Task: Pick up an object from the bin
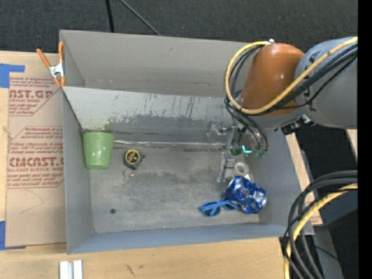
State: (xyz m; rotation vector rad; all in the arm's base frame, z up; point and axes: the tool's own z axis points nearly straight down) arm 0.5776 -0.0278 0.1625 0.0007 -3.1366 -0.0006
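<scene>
My gripper (231, 170) hangs low at the right side of the bin, its metal fingers pointing down just above and to the left of a crumpled blue and white bag (247, 195). A pair of blue sunglasses (215, 207) lies against the bag's left edge near the front wall. Nothing is visible between the fingers. Whether they stand apart or together is hidden by the gripper's own body.
A light green cup (97, 149) lies on its side by the left wall. A small black and yellow round thing (132, 157) sits just right of it. The arm with its orange cover and yellow cables overhangs the bin's right part.
</scene>
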